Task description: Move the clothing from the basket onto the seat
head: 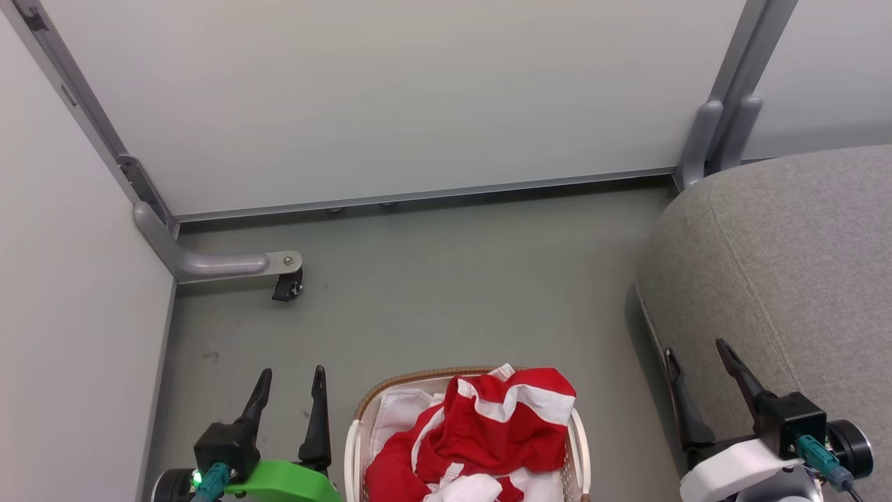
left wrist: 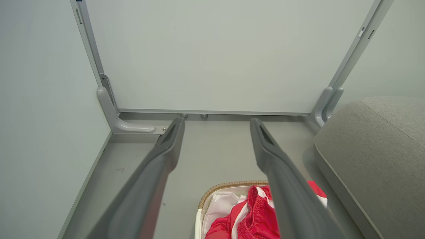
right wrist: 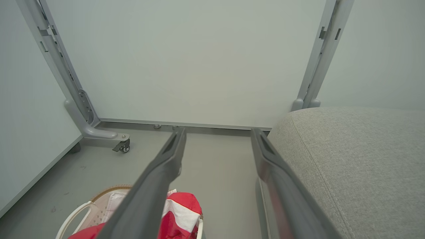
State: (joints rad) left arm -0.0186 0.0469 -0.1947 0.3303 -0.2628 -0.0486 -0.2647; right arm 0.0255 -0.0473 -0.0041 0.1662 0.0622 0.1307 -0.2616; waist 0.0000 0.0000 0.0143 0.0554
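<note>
Hanging low on either side of the basket (head: 401,382), both of my claws stand open with nothing between their fingers. My left claw (head: 293,373) hovers over the floor (head: 453,279) just left of the basket, its two dark fingers spread and pointing toward the back panel (head: 390,104). My right claw (head: 695,348) is spread the same way at the near rounded edge of the seat (head: 787,279); I cannot tell whether a finger touches the fabric.

The clothing (head: 481,432) lies heaped inside the basket, red with white panels, and one fold rides up over the far right part of the brown rim. The white liner (head: 397,418) shows on the basket's left side.

A narrow strip of floor runs between the basket's right wall and the seat's side. Beyond the basket, a wide stretch of grey floor reaches to the back panel's metal bottom rail. On my left the side panel (head: 70,314) closes that space, and from the corner where the two panels meet a grey foot (head: 223,263) with a caster (head: 287,286) juts out over the floor. On my right the seat's curved corner sits close to the upright post (head: 725,125) at the back panel's end, with its stitched seam following the curve.
</note>
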